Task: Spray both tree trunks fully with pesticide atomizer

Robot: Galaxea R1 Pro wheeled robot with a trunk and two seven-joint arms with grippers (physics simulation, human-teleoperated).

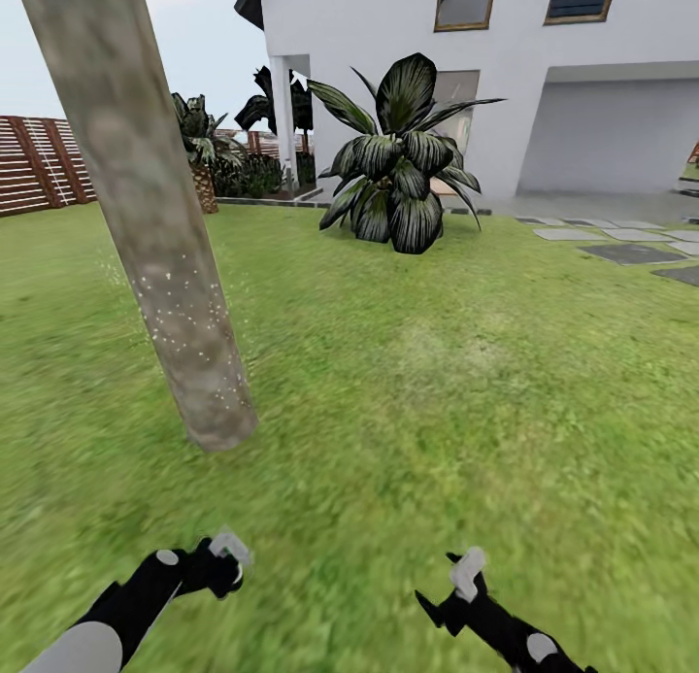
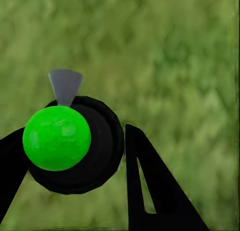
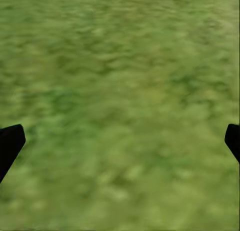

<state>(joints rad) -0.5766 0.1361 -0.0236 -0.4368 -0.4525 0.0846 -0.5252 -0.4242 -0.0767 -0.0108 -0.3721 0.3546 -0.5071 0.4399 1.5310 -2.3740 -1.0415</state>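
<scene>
A thick pale grey-beige tree trunk (image 1: 165, 265) leans up out of the grass floor (image 1: 417, 391) at the left of the head view, a short way ahead of my left arm. Fine white specks dot its lower part. My left gripper (image 1: 221, 561) hangs low over the grass. In the left wrist view this gripper (image 2: 75, 136) is shut on the pesticide atomizer (image 2: 57, 138), a black body with a bright green ball and a grey nozzle. My right gripper (image 1: 466, 576) hangs to its right. In the right wrist view that gripper (image 3: 122, 136) is open, with grass between the fingers.
A big dark-leaved plant (image 1: 398, 158) stands mid-lawn in front of the white house (image 1: 388, 13). Grey paving stones (image 1: 631, 252) lie at the right. A brown slat fence (image 1: 39, 163) and a small palm (image 1: 199, 158) close the far left. Open lawn stretches ahead.
</scene>
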